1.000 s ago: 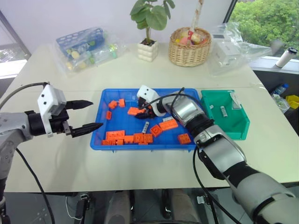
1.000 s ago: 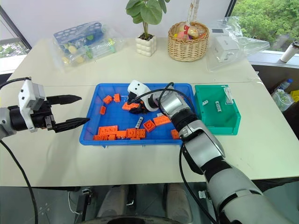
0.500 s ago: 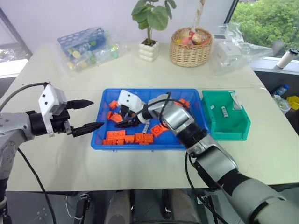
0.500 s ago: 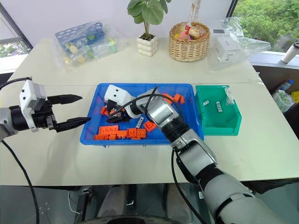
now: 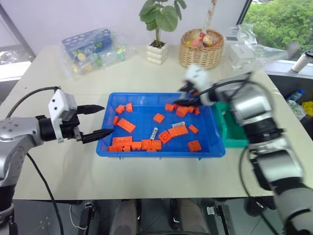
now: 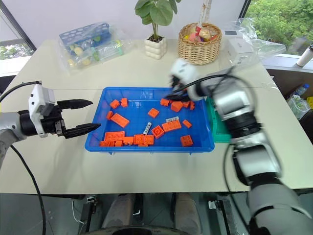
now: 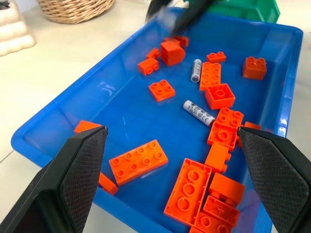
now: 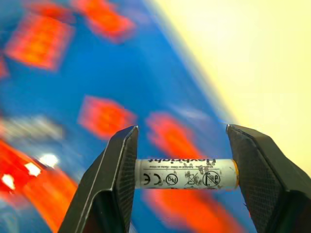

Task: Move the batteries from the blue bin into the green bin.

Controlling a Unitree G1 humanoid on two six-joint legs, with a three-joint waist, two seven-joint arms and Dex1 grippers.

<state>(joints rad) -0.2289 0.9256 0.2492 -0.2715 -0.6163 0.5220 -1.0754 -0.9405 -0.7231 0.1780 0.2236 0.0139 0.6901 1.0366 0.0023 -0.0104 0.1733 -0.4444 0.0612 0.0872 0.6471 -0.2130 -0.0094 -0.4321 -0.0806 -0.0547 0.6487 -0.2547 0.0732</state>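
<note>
Up over the far right corner of the blue bin (image 5: 161, 151), the right gripper (image 8: 182, 174) clamps a battery (image 8: 187, 173) end to end between its fingers, just left of the green bin (image 5: 234, 137). Two more batteries (image 7: 198, 112) lie among orange bricks (image 5: 126, 125) mid-tray. The left gripper (image 5: 100, 120) hovers at the bin's left rim, fingers spread and empty.

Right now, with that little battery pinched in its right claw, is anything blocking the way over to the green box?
Nothing visible blocks it. The right gripper holds a battery end to end, raised over the blue bin's far right corner. The green bin sits just beyond that edge, partly hidden by the arm itself.
</note>
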